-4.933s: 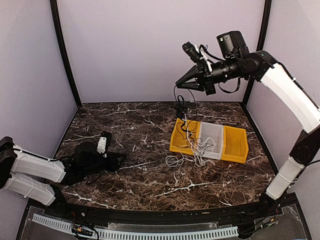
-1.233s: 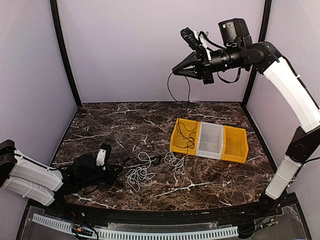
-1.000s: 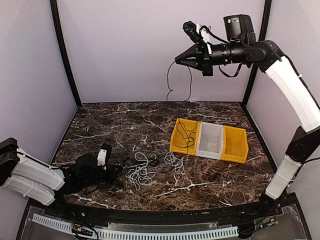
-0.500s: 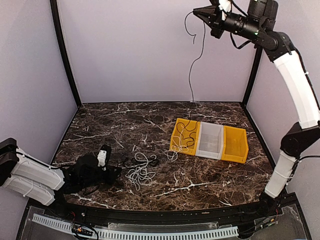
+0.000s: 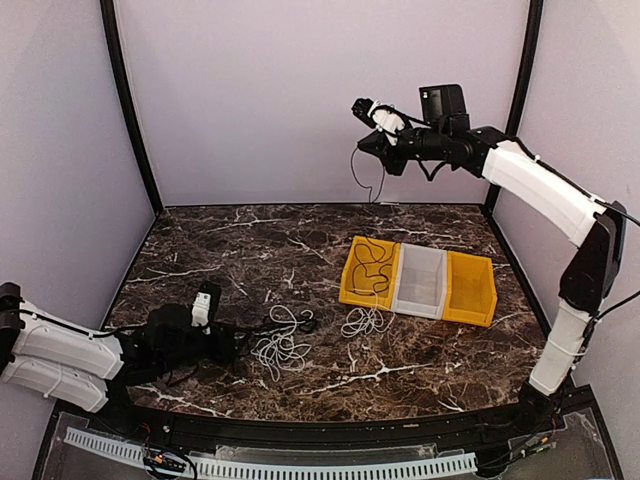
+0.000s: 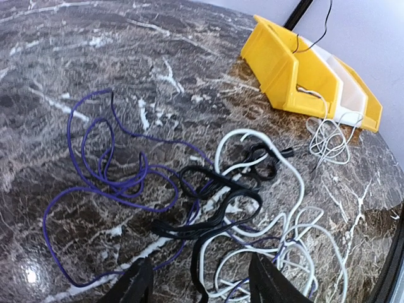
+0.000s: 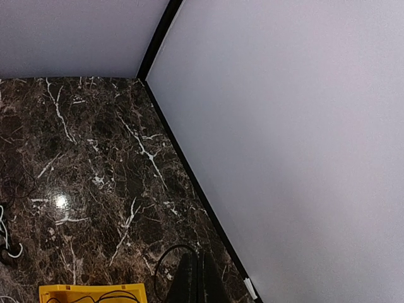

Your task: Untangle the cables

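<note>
top — left claw (image 5: pixel 230 345) blurs into the dark table (image 5: pixel 200 250), cables (image 5: pixel 281 341) just ahead; right claw (image 5: pixel 368 141) lower than half a second ago, black cord (image 5: pixel 353 176) dangling below | left wrist — fingers (image 6: pixel 135 288) cut off, newly spread, cables between | right wrist — pinched on cord, loop left

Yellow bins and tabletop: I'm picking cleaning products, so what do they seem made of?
Yellow bins: probably moulded plastic, smooth, faintly glossy, uniform colour, thin walls. Tabletop: dark marble-look slab with white veins, polished, given the light glare; real stone or laminate cannot be told.
</note>
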Robot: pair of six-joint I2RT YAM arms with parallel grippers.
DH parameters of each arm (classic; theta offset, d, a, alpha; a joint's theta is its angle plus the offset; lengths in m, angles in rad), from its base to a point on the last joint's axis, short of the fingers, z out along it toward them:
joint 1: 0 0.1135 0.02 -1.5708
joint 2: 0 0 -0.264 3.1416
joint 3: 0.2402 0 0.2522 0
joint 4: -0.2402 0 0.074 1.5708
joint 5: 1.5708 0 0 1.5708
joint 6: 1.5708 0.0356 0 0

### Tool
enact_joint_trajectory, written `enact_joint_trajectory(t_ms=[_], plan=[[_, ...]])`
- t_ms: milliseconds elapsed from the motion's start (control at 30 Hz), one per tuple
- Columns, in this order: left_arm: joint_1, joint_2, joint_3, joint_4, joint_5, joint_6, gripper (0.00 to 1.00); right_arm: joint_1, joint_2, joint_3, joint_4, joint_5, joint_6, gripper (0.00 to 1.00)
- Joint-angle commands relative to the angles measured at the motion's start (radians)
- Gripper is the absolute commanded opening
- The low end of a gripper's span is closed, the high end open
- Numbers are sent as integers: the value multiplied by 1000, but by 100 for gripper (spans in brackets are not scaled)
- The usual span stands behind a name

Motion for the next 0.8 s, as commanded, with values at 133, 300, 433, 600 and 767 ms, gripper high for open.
enact_joint_trajectory(t_ms=[133, 300, 433, 600, 767], plan=[[-14, -298, 2, 37, 27, 122, 60, -42, -82, -250, 166, 37, 37, 0], [-14, -247, 93, 45, 93, 166, 60, -60, -66, -377, 152, 18, 85, 0], [-20, -91, 174, 114, 207, 161, 59, -67, -9, -420, 103, -71, 127, 0], [-27, 196, 305, 202, 262, 151, 59, -67, 59, -418, 55, -206, 195, 0], [-31, 436, 457, 290, 328, 118, 60, -69, 133, -386, 49, -102, 253, 0]])
